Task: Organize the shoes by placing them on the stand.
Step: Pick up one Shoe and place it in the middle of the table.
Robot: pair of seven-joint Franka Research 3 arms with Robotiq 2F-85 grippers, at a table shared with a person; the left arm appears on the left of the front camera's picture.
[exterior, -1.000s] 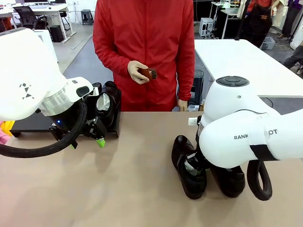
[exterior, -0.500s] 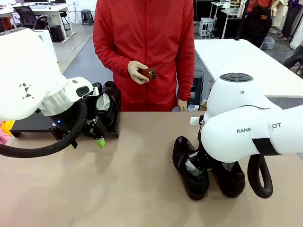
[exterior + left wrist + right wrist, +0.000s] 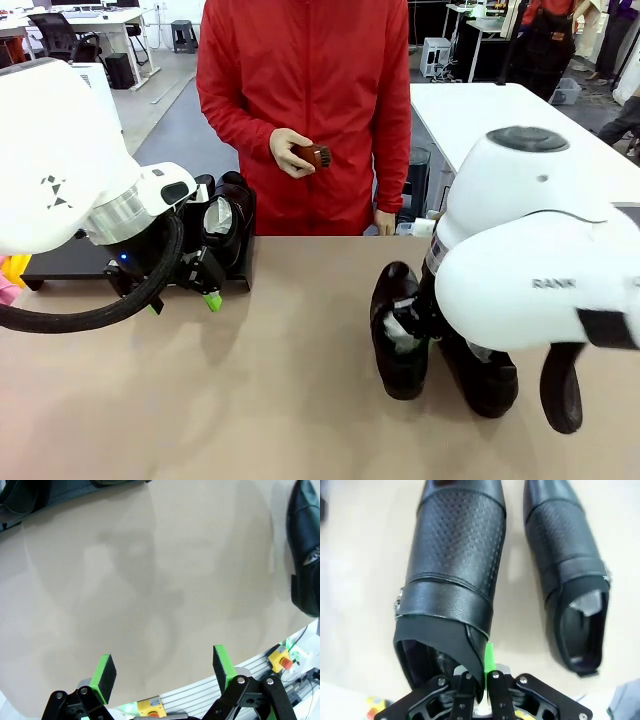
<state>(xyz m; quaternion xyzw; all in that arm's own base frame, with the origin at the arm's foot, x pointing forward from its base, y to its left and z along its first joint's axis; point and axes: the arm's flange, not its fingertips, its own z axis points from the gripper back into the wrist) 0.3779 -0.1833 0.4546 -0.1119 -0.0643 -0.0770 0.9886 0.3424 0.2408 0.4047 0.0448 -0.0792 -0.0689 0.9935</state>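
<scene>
Near the right edge of the worktop [image 3: 300,410], right gripper [image 3: 480,680] is clamped on the back rim of a black shoe [image 3: 398,345], with the fingers pinching the heel wall. The toe points to the far edge. Can't tell if the sole is clear of the worktop. Second shoe [image 3: 488,378] sits just beside it on the right-edge side, paper stuffing showing, not gripped.

Stand [image 3: 60,262] is at the far left corner. A parked shoe [image 3: 226,222] with white paper rests at the stand's right end, and the left arm hides much of the stand. Left gripper [image 3: 164,670] hangs just in front of the stand, fingers wide apart, nothing between them, bare worktop under it. A person stands at the far edge, hand [image 3: 288,150] holding a small brown brush [image 3: 315,155], not joining in.

Step in hand, as I read it: pick-up of one shoe from the right-side pair. The grip is made and the carry comes next.

The next move calls for a clean lift and a short carry left to the middle of the worktop, short of the stand. Then set it down on the worktop in front of the stand. The grip is on the rim only, so the shoe may swing. Go slow.
</scene>
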